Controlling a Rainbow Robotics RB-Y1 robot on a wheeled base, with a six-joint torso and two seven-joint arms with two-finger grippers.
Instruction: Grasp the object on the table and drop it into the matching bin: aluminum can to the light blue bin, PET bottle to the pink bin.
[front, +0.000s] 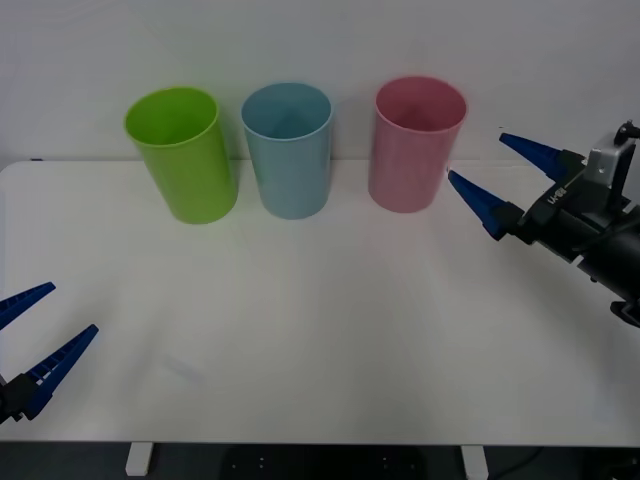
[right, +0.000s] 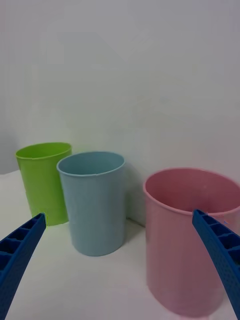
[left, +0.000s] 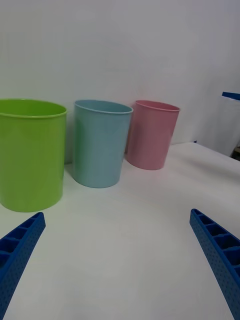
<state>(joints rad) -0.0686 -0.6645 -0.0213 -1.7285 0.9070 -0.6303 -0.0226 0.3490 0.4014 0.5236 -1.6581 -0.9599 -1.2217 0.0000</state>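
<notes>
The object, whether PET bottle or aluminum can, is out of view. The pink bin (front: 415, 150) stands upright at the back right of the white table (front: 320, 330), with the light blue bin (front: 290, 150) to its left. My right gripper (front: 476, 156) hovers open just right of the pink bin, level with its rim, with nothing between its fingers. In the right wrist view the pink bin (right: 185, 240) is close ahead of that gripper (right: 119, 215), and the light blue bin (right: 95, 205) stands farther off. My left gripper (front: 73, 308) waits open at the table's front left.
A lime green bin (front: 185, 155) stands left of the light blue one, completing a row of three along the back edge. A white wall rises right behind the row. Bare tabletop stretches from the bins to the front edge.
</notes>
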